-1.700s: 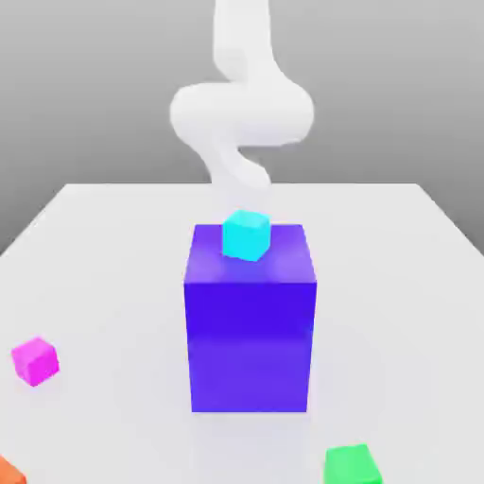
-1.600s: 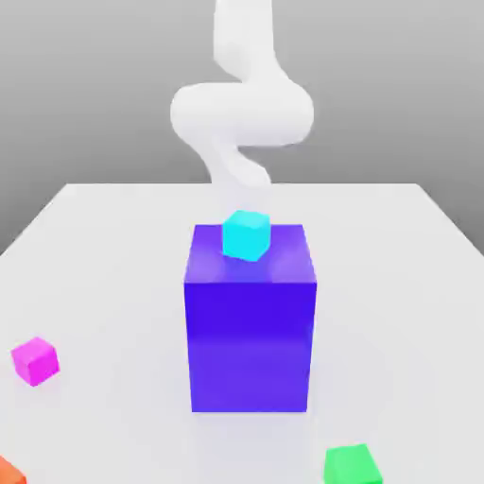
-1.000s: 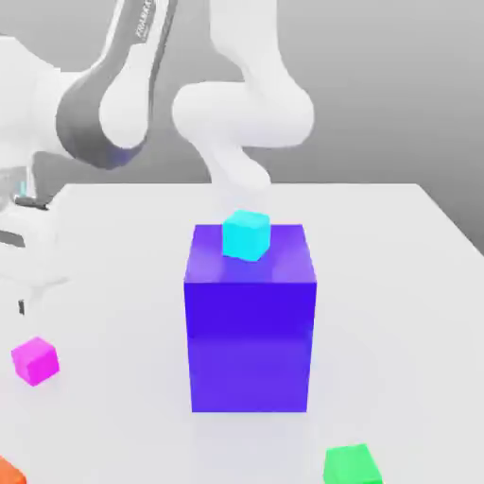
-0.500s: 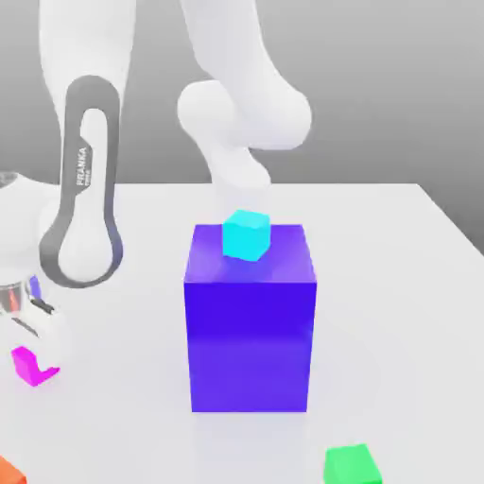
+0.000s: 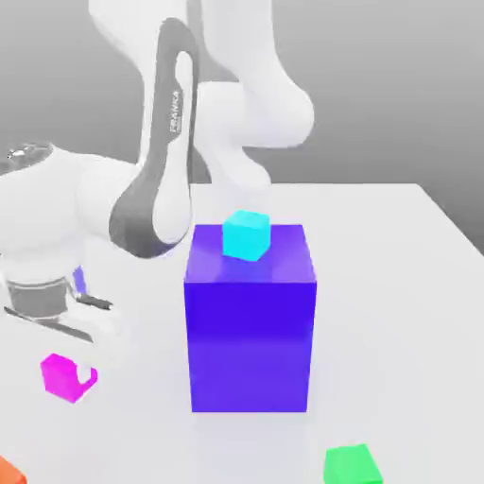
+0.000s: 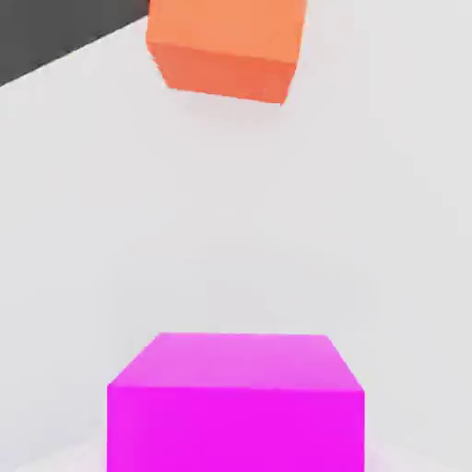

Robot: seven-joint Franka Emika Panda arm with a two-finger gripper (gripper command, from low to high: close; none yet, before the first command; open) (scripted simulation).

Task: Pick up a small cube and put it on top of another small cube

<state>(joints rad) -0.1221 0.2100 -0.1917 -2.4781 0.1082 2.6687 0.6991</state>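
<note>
Looking down from the hand, I see the small matte magenta-pink cube close under the camera, above the white tabletop at the exterior view's left. The gripper has its fingers drawn in on this cube, so I judge it gripped. It reads as light, rigid and smooth-faced; flat opposite sides are the right hold, squarely, so it won't twist. Farther off sits a plain orange cube. Beyond, a small cyan cube tops the big blue-violet block, a small green cube nearby.
</note>
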